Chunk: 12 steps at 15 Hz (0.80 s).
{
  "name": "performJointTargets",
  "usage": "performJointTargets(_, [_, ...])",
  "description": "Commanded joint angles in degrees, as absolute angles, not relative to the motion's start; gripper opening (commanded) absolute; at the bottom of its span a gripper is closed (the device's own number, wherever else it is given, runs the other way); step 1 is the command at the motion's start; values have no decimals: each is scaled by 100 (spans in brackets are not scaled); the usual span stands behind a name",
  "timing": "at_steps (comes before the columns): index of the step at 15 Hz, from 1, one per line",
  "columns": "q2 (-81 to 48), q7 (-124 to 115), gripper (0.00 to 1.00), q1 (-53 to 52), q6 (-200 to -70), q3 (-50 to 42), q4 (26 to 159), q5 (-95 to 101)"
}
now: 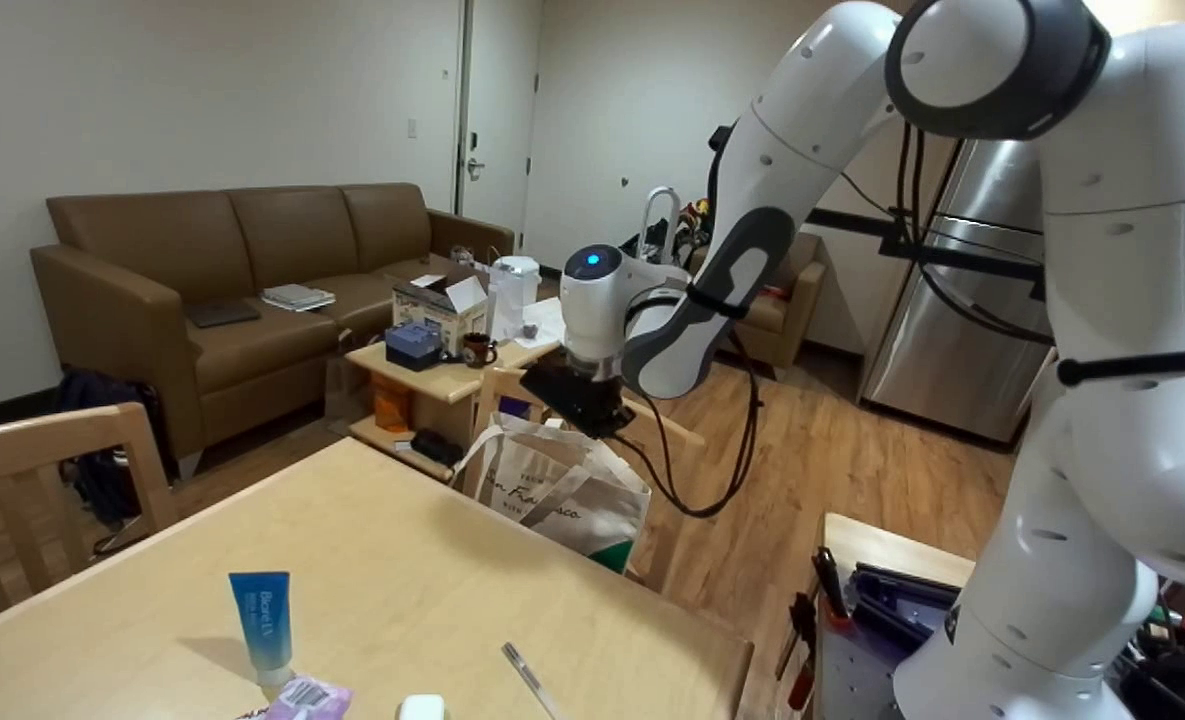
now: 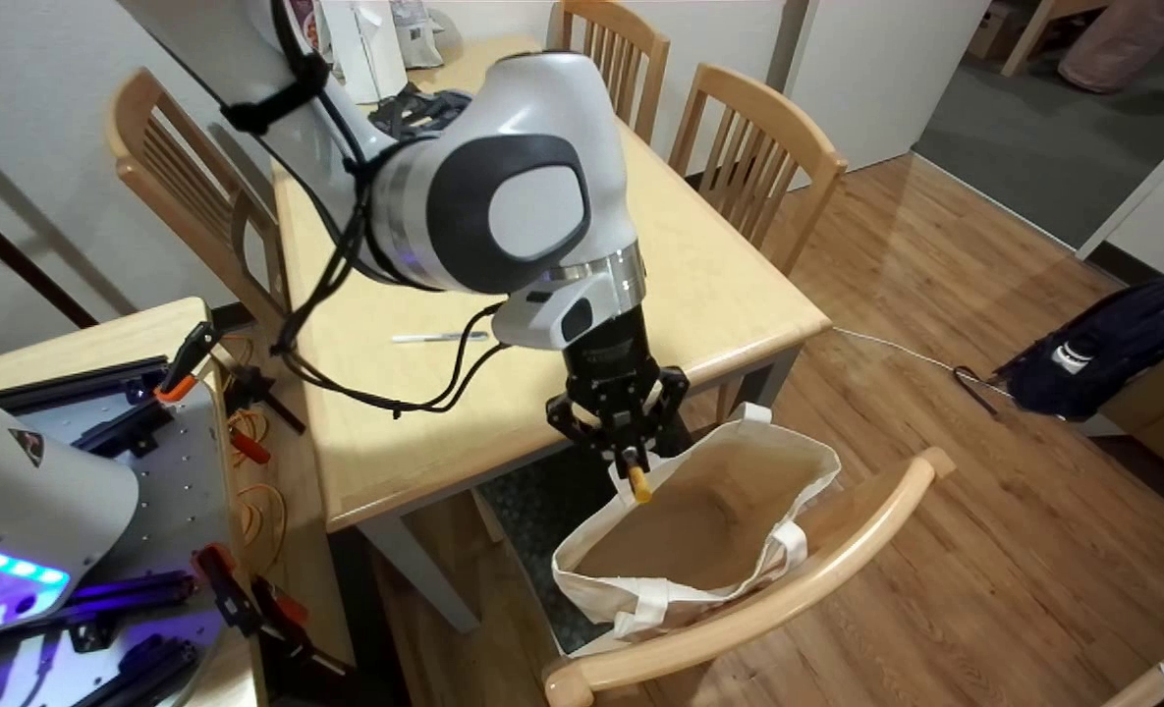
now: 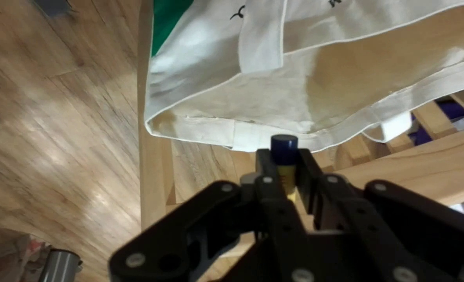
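Note:
A small cylinder (image 3: 284, 150) with a dark blue end and a yellow body is pinched between the fingertips of my gripper (image 3: 283, 158), which is shut on it. In an exterior view the yellow part of the cylinder (image 2: 638, 483) pokes out below the gripper (image 2: 633, 458). Just beneath is a white cloth tote bag (image 2: 753, 471) with its mouth gaping; the cylinder appears over the rim on the table side. Dark print and a green patch mark the bag (image 1: 562, 500). From the wrist, the cylinder's blue end overlaps the bag's rim (image 3: 255, 137); whether they touch, I cannot tell.
The bag stands on a wooden chair, whose curved backrest (image 2: 837, 574) rises beside it. A wooden table (image 1: 402, 540) adjoins, carrying a blue tube (image 1: 265, 625), a pink packet (image 1: 310, 699), a white object (image 1: 422, 708) and a pen (image 1: 529, 678). Cables (image 1: 697, 510) hang from my arm.

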State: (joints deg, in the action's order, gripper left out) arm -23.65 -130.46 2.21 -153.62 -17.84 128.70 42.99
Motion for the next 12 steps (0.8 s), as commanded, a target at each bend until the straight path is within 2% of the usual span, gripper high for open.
performJointTargets(1, [-2734,-13237,5,351,-15503,-1926,12701,3837])
performJointTargets(5, [-2920,-13319,5,208,-15497,-2219,12524,3466])
performJointTargets(6, [-2807,-13051,18,172,-15391,-2246,12654,3518])
performJointTargets(8, [-2854,-13071,18,165,-15385,-2280,12576,3476])
performJointTargets(9, [-2864,-13090,5,160,-15385,-2280,12561,3475])
performJointTargets(12, [-2983,-12849,5,197,-15382,-2234,12453,3477])
